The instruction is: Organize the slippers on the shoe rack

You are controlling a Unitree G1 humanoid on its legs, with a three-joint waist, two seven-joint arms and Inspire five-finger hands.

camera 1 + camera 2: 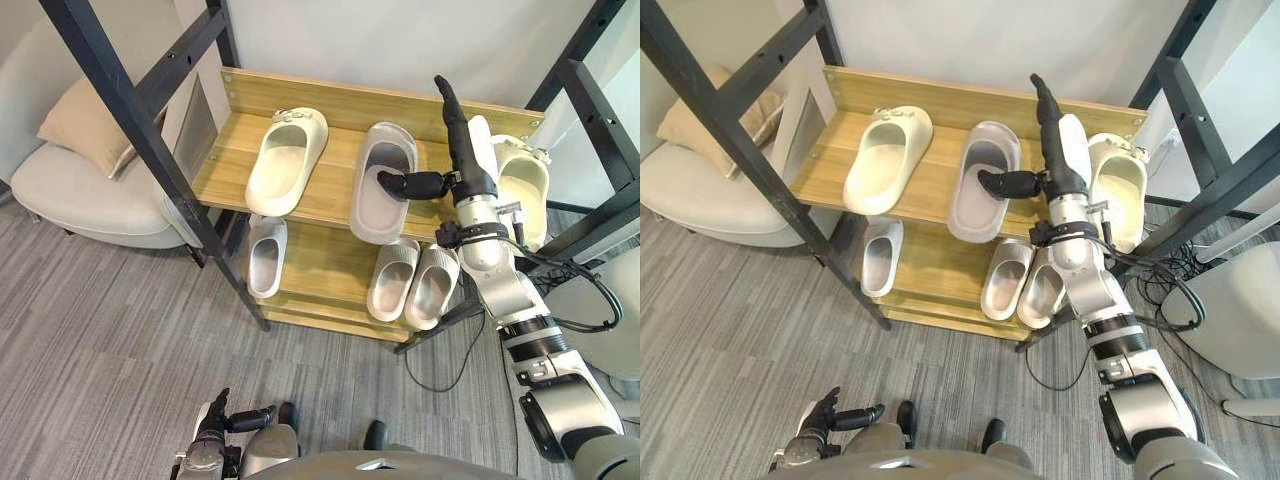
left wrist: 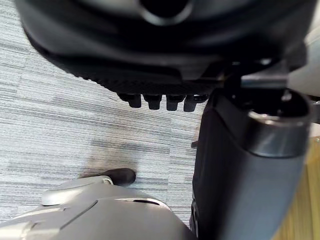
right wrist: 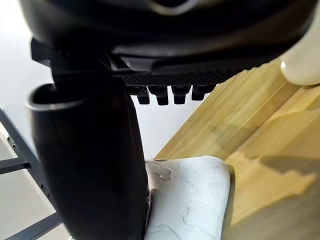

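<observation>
Down by the robot's body, the left hand (image 1: 212, 435) hangs over the grey carpet (image 1: 120, 340) with its fingers relaxed and nothing in it. Over the wooden shoe rack (image 1: 330, 100), the right hand (image 1: 470, 150) holds its fingers straight toward the back rail, gripping nothing, its thumb (image 1: 410, 184) stuck out sideways over the insole of the grey slipper (image 1: 372, 215). That slipper lies mid top shelf with its heel overhanging the front edge, between a cream slipper (image 1: 287, 160) and another cream slipper (image 1: 525, 185) at the right end, while the lower shelf carries a single pale slipper (image 1: 266, 257) and a pale pair (image 1: 392, 278).
</observation>
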